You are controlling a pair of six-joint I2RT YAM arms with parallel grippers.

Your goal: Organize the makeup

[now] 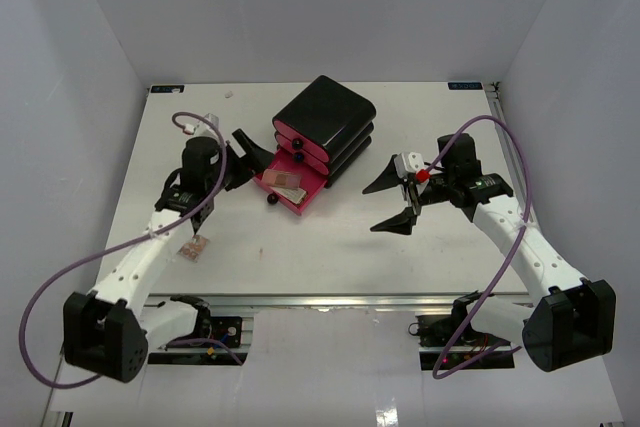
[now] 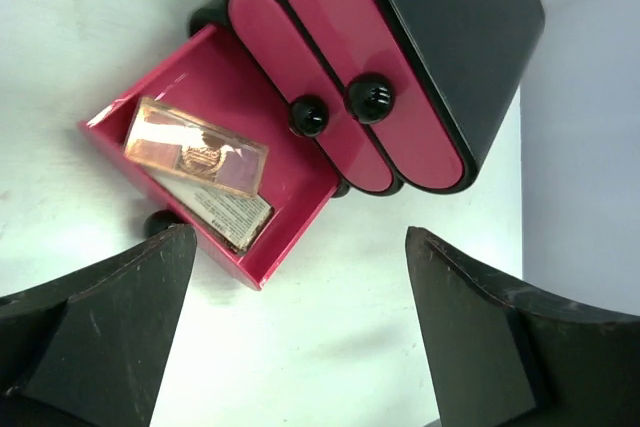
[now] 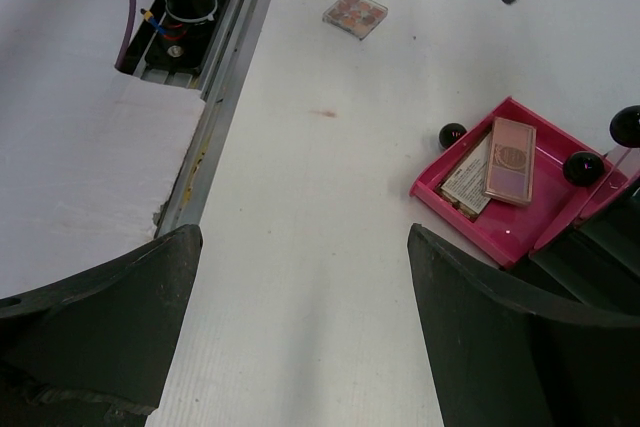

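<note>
Pincers on both arms gape wide and grip nothing. The left pincer (image 1: 242,155) hangs over the table (image 1: 330,247) just left of the black box (image 1: 325,112), above the pulled-out bottom drawer (image 2: 285,172) and touching neither. In that pink drawer lies the beige-metallic palette (image 2: 195,147), askew on top of a flat printed piece (image 2: 228,212). The two upper drawers (image 2: 330,77) are shut. The right pincer (image 1: 392,204) hovers to the right of the box, well apart from it, over bare table. A small pinkish palette (image 1: 195,247) lies alone near the table's left front edge, under the left arm.
</note>
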